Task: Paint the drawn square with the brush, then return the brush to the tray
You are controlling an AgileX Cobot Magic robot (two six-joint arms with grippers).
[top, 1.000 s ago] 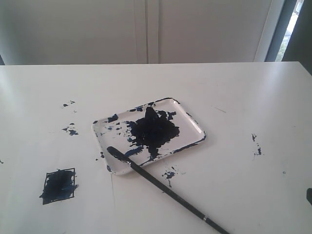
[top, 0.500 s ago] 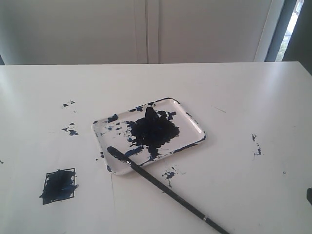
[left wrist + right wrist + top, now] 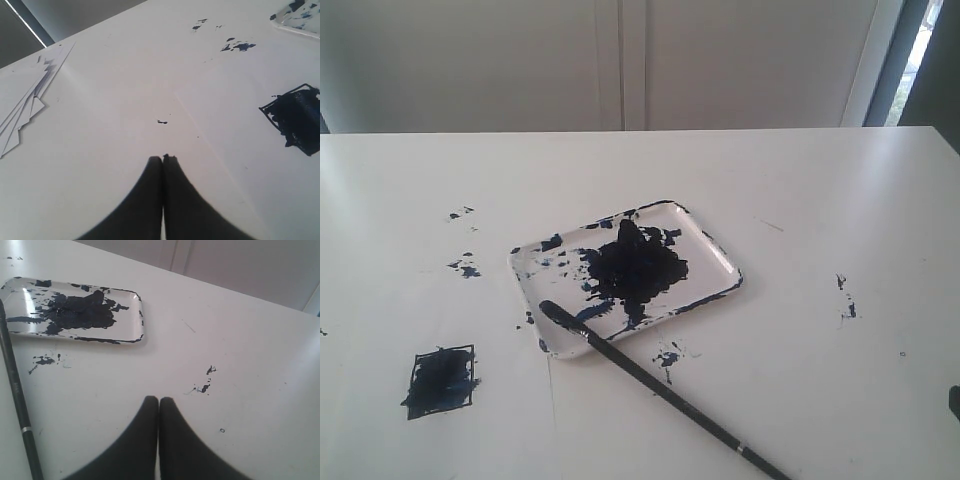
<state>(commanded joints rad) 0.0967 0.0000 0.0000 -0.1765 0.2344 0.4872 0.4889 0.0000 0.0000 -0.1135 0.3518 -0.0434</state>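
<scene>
I see left jaws, right jaws both closed | long black brush (image 3: 660,385) tip on paint-blotched white rectangular tray (image 3: 720,256), handle on tabletop (image 3: 800,190)

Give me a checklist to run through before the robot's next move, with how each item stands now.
1. Drawn square painted: ok, its inside is dark.
2. Brush on the tray: ok for the tip, which rests at the tray's near edge. The handle lies on the table.
3. Left gripper empty: ok, shut on nothing.
4. Right gripper empty: ok, shut on nothing.
5. Brush clear of both grippers: ok, neither touches it.
</scene>
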